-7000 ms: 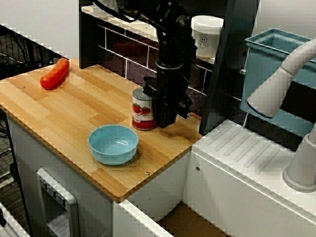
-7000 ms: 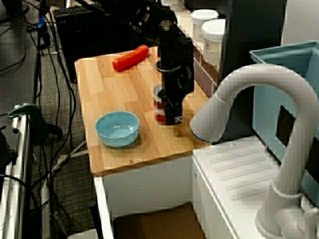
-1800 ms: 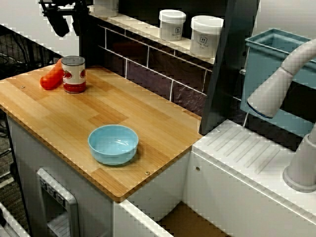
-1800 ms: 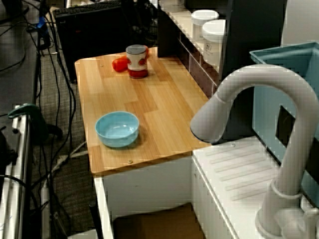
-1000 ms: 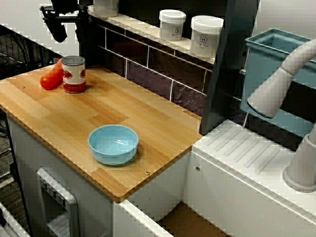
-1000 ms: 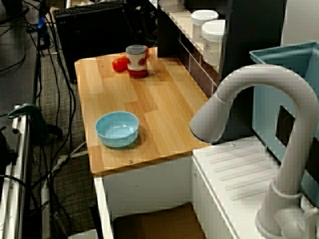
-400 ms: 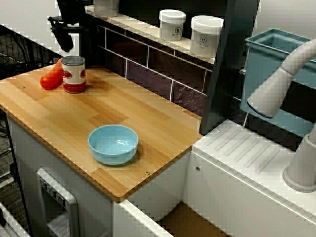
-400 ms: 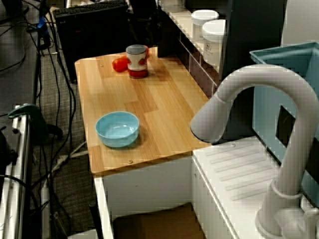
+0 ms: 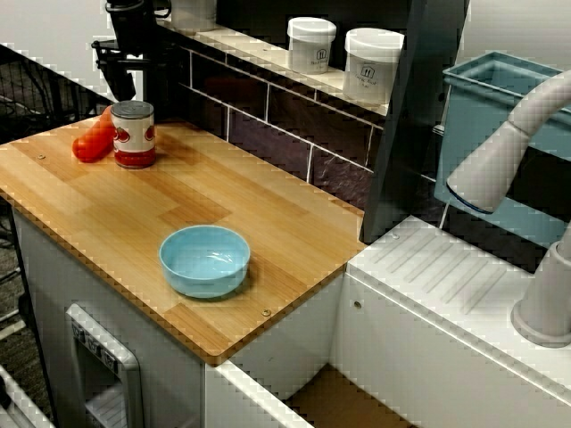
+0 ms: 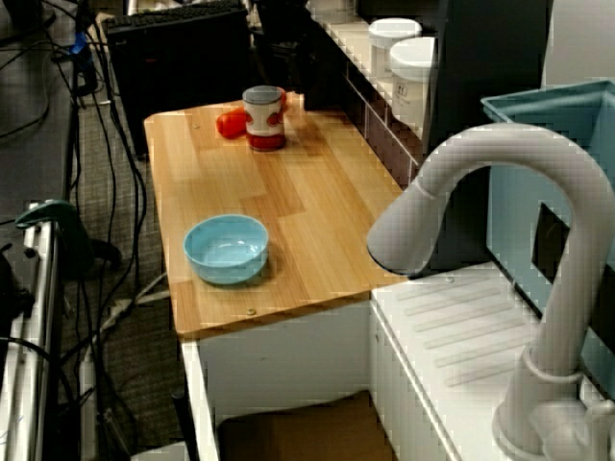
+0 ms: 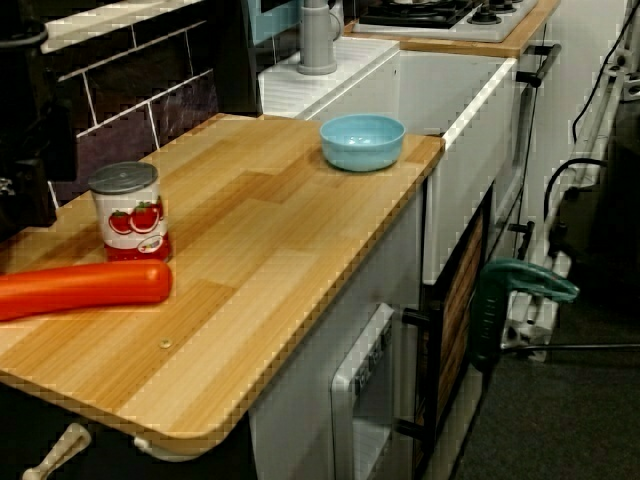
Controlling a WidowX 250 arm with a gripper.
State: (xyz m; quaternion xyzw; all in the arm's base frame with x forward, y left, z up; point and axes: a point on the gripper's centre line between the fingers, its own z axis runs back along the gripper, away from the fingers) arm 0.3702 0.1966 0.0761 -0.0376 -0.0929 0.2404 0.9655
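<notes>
A light wooden worktop (image 9: 277,227) runs along a dark tiled wall (image 9: 268,111). A shelf above it carries two white lidded jars (image 9: 373,65), and a grey tap (image 9: 500,165) stands over the white sink unit beside it. My arm comes down at the wall-side corner with the wrist pointing straight down. My end effector (image 9: 132,80) hangs just beside the cylindrical metal can with a red tomato label (image 9: 134,134), apart from it. It holds nothing. The jaws stand spread: one finger (image 9: 119,82) shows clear against the pale wall, and the other is lost against the dark shelf post. The can stands upright just beside a long red-orange sausage-shaped thing (image 9: 94,141). A shallow light-blue bowl (image 9: 204,259) sits well apart, toward the front edge.

The view from above the tap loses my end effector in the dark background. The low view from the worktop's end shows the sausage-shaped thing lying in front of the can, very close. Whether they touch I cannot tell.
</notes>
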